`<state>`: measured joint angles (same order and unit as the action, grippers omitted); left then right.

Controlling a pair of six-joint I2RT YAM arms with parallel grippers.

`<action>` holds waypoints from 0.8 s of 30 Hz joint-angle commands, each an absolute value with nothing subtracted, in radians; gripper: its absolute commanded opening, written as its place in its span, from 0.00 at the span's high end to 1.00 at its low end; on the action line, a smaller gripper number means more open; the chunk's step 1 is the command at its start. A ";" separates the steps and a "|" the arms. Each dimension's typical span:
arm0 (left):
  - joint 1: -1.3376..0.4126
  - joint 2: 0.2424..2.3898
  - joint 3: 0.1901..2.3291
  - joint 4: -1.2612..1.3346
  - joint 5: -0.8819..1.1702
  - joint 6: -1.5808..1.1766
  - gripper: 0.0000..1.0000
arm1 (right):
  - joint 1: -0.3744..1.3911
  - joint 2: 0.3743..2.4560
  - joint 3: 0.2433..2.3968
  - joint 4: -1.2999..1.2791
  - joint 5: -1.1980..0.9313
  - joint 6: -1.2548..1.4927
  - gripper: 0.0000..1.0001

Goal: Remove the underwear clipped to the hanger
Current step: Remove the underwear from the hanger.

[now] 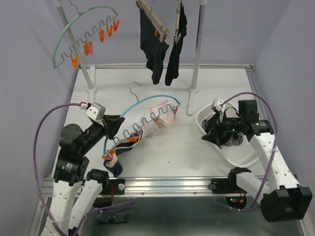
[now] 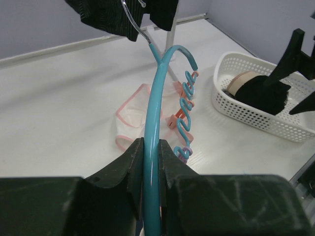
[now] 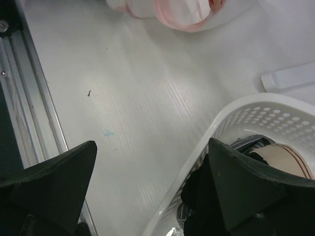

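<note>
The underwear (image 1: 158,119) nearest the middle of the surface (image 1: 187,162) is seen from above as a pale pink-white piece, clipped under the blue hanger (image 1: 147,98) that is held up there. A navy and beige piece (image 1: 114,160) is bunched at the hanger's 7 o'clock end; whether it is clipped cannot be made out. Black pieces (image 1: 156,46) are hung from a rack at 12 o'clock, their tops cut off by the frame. A green hanger (image 1: 84,14) with orange clips is seen at 11 o'clock. The left hand (image 1: 112,127) is closed on the blue hanger's arc. The right hand (image 1: 212,130) is held over the white basket (image 1: 201,118) at 3 o'clock, and most of the contents are hidden by it.

In the left wrist view, the left hand (image 2: 150,147) is seen clamped tight on the blue hanger (image 2: 152,113). The pink-white underwear (image 2: 132,115) is partly covered by the rod. In the basket (image 2: 256,115) at 2 o'clock, a black garment (image 2: 261,96) with a beige band is seen.

In the right wrist view, the right hand (image 3: 152,145) is spread wide with nothing between its fingers (image 3: 54,184). The pink-white underwear (image 3: 177,14) is cut off at 12 o'clock. The basket (image 3: 216,130) is cropped at 4 o'clock; dark cloth inside is hard to separate from the finger.
</note>
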<state>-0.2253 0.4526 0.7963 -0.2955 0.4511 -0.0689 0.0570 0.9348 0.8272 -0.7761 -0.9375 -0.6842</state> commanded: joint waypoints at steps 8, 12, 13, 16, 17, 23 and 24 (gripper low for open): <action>-0.226 0.446 0.766 0.069 0.693 -0.258 1.00 | 0.051 1.092 1.028 -0.790 -1.058 -0.577 0.00; -0.227 0.463 0.767 0.138 0.709 -0.324 1.00 | 0.052 1.144 1.095 -0.770 -1.063 -0.491 0.00; -0.227 0.471 0.769 0.156 0.710 -0.333 1.00 | 0.052 1.150 1.112 -0.758 -1.058 -0.477 0.00; -0.227 0.477 0.778 0.173 0.700 -0.368 1.00 | 0.051 1.157 1.162 -0.738 -1.040 -0.427 0.00; -0.227 0.483 0.781 0.179 0.696 -0.376 1.00 | 0.052 1.155 1.173 -0.729 -1.029 -0.419 0.00; -0.227 0.506 0.810 0.184 0.680 -0.437 1.00 | 0.052 1.126 1.256 -0.715 -1.037 -0.385 0.00; -0.227 0.511 0.819 0.184 0.673 -0.457 1.00 | 0.052 1.123 1.265 -0.706 -1.008 -0.368 0.00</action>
<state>-0.2253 0.5034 0.7589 0.0544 0.6804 -0.3759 0.0574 1.1591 1.1782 -0.7631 -1.0245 -0.4213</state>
